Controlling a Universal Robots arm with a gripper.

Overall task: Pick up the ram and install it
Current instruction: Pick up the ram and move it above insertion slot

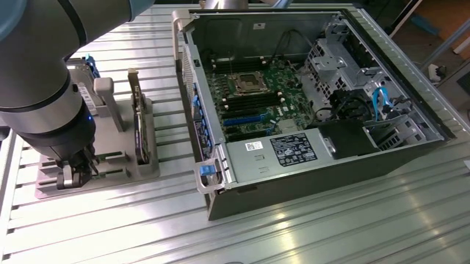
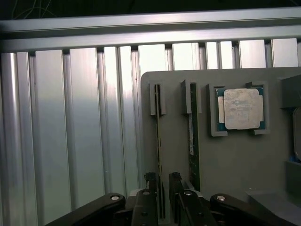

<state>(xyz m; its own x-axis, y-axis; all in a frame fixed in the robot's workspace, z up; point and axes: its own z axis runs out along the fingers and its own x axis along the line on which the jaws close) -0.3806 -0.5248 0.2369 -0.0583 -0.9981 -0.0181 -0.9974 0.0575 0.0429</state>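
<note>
At the exterior view's left, the gripper (image 1: 74, 175) hangs low over the near end of the gray tray (image 1: 110, 175). In the wrist view its fingers (image 2: 150, 207) stand narrowly apart, one on each side of the ram (image 2: 158, 136). The ram sits on edge in its tray slot, near a twin stick (image 2: 192, 136) and a processor (image 2: 241, 109). Farther right are the dark expansion card (image 1: 136, 118) and the open computer case (image 1: 250, 159).

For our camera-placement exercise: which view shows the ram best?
The wrist view: the ram stands edge-on in its grey holder slot, between the fingers of the open gripper. In the exterior view the arm hides it; the gripper sits low over the holder.
</note>
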